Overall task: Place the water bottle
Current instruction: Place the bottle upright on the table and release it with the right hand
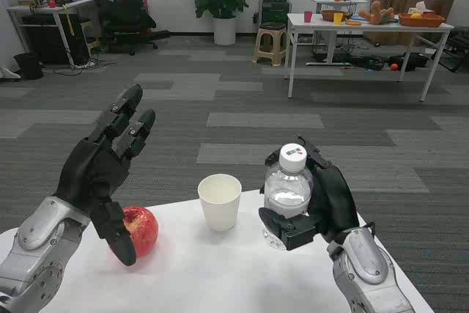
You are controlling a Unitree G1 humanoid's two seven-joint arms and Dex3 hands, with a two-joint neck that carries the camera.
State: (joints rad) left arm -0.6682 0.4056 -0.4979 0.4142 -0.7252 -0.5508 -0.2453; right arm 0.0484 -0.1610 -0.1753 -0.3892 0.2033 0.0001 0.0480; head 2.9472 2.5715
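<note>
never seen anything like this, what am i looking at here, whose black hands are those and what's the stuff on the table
You are looking through a camera in a humanoid robot's head, aimed forward and down over a white table. The silver forearms and black hands are the robot's own.

The right hand, on the picture's right, grips a clear water bottle with a white cap; its fingers wrap around the bottle's sides. The bottle is upright at the table's right side; whether its base touches the table is hidden by the fingers.

The left hand is raised, open and holding nothing.

On the table stand a white paper cup in the middle and a red apple to the left, partly hidden behind the left hand.

Behind is a large room with desks, chairs and a plant.
</note>
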